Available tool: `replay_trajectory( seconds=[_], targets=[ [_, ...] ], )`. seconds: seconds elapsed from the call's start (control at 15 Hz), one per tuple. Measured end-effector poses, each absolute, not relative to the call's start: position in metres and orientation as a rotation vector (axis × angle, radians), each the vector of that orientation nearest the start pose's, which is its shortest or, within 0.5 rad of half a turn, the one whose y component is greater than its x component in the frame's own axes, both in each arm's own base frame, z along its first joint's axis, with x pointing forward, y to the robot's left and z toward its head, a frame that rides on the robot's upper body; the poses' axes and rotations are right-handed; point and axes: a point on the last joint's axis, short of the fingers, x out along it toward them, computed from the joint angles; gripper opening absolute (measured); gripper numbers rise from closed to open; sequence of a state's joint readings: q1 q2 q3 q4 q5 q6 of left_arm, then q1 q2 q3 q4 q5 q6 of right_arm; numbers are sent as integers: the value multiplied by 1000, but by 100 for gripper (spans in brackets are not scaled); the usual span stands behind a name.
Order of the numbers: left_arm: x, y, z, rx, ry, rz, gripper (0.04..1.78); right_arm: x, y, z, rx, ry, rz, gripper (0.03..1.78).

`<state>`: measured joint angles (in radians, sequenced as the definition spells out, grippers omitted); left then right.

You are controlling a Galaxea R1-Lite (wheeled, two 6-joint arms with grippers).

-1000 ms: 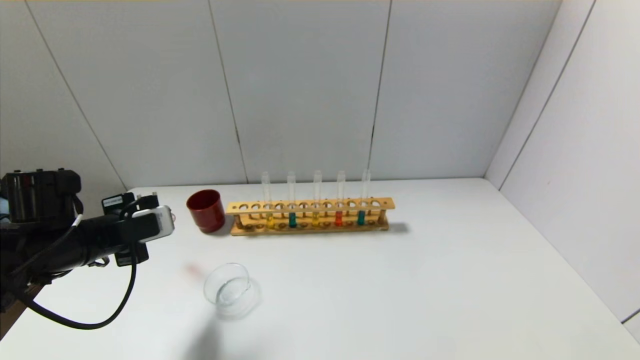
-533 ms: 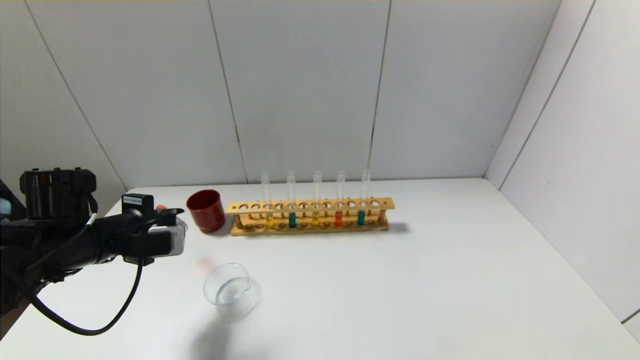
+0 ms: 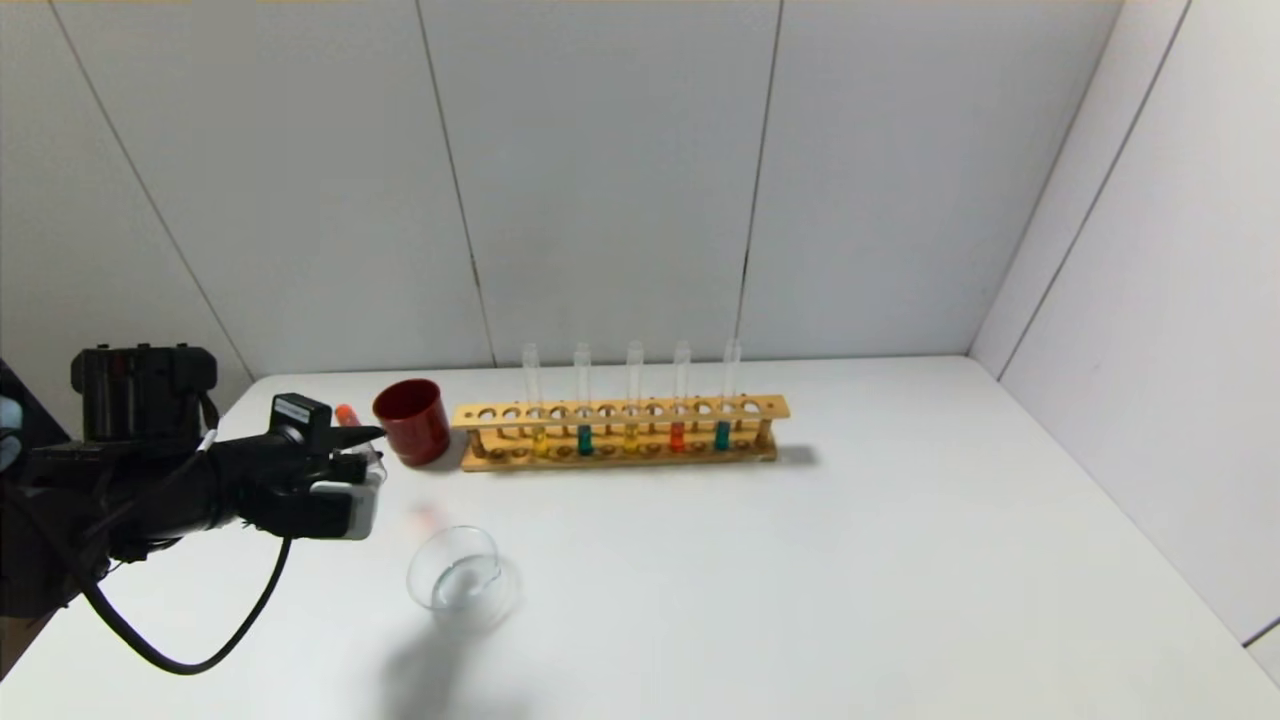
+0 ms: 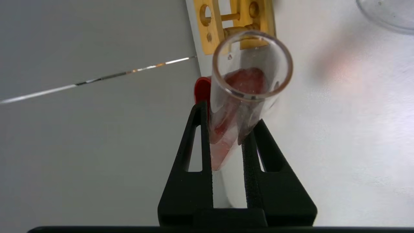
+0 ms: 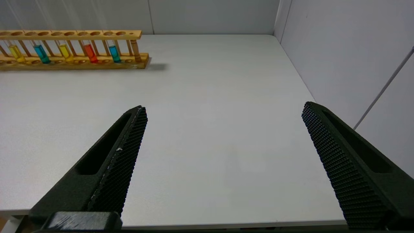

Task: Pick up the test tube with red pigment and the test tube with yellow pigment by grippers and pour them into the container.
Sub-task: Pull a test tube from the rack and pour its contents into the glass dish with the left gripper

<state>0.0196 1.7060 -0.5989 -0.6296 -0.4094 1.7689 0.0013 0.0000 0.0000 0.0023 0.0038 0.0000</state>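
My left gripper is shut on the test tube with red pigment. It holds the tube tilted above the table, left of the dark red cup and behind-left of the clear glass container. In the left wrist view the gripper clamps the tube, whose open mouth faces the camera with red liquid inside. Two tubes with yellow pigment stand in the wooden rack; I cannot tell which is deeper yellow. My right gripper is open and empty over the table's near right edge.
The rack also holds two teal tubes and another red tube. A corner of the container and the rack's end show in the left wrist view. White walls stand behind and to the right.
My left arm has moved right, toward the cup and container, and its wrist has turned, so the tube's red end now shows above the gripper. The faint red glow on the table shifted right.
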Motion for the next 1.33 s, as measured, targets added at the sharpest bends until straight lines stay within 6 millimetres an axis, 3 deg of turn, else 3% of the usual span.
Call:
replay_trajectory(
  seconds=[0.8,1.33],
  targets=[
    [295,-6,116,1806,-124,-766,31,-23,0,75,0,2,6,175],
    [317,-30,102,1857,-191,-834,31,-23,0,75,0,2,6,175]
  ],
)
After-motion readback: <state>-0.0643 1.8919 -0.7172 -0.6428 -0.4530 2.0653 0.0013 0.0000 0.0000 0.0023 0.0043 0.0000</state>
